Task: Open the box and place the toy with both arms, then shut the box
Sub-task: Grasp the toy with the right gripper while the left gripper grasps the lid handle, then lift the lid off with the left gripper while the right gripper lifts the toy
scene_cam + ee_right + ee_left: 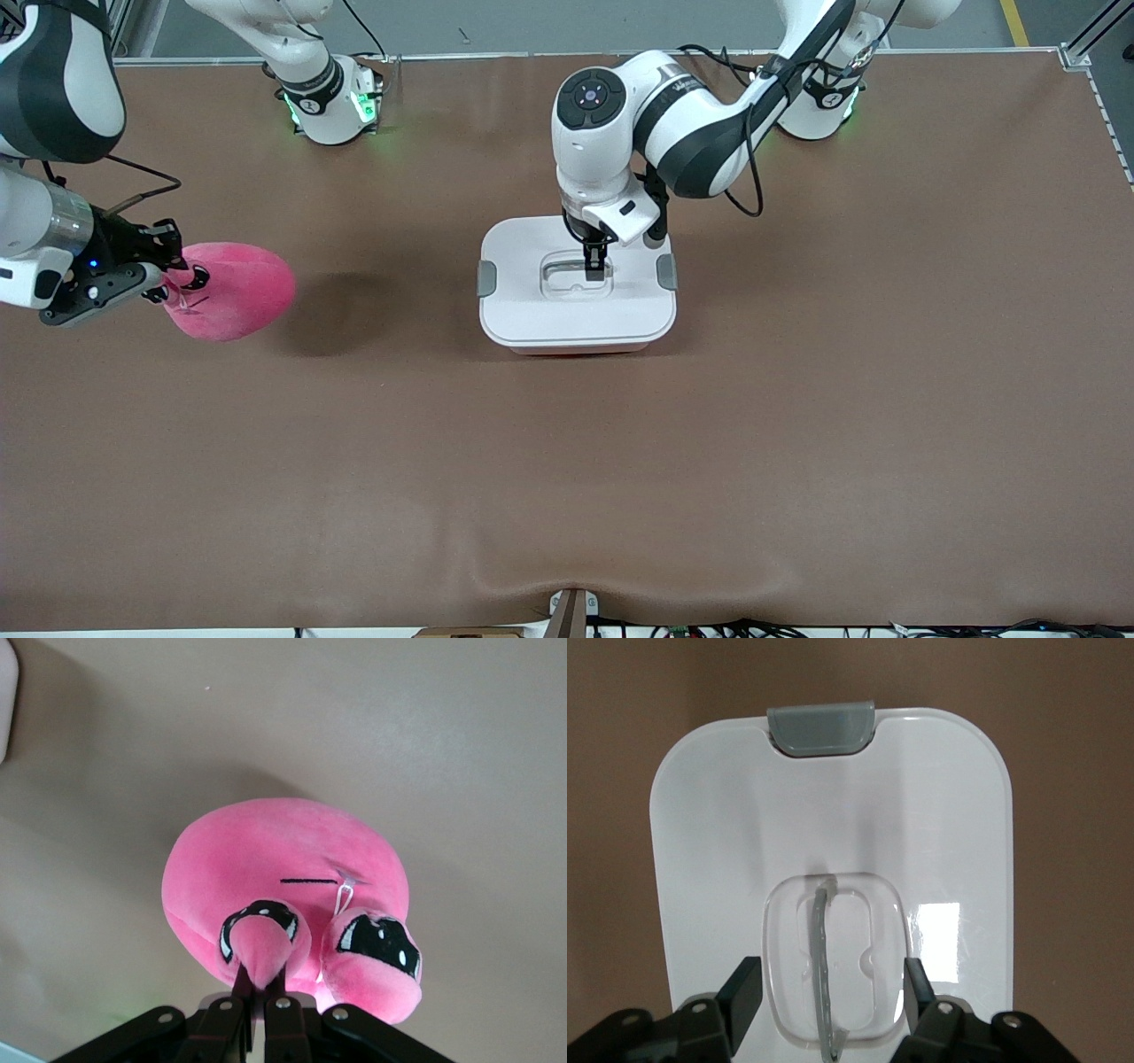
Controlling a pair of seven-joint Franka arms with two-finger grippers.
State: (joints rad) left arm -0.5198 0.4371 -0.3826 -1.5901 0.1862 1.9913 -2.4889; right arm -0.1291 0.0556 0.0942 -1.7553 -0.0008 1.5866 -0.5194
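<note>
The left gripper [595,266] stands over the middle of the box [578,282], its 2 fingers [744,997] parted and straddling the recessed clear handle [826,974] in the lid, 1 finger on each side of the upright strap and neither visibly touching it; that placement makes sense because the handle is the lid's only grasp point, so it reads as the approach to pinching the strap and lifting the lid. The lid lies flat and closed, with a grey clip [822,726] at the box's short end ahead of the fingers. The right gripper [168,276] is pinched shut on the snout [261,948] of the pink toy [232,291], held over the table [567,461] toward the right arm's end, well apart from the box. Gripping that small protruding nub keeps the soft body hanging clear below the fingers, ready, I judge, to be carried across once the box is open.
</note>
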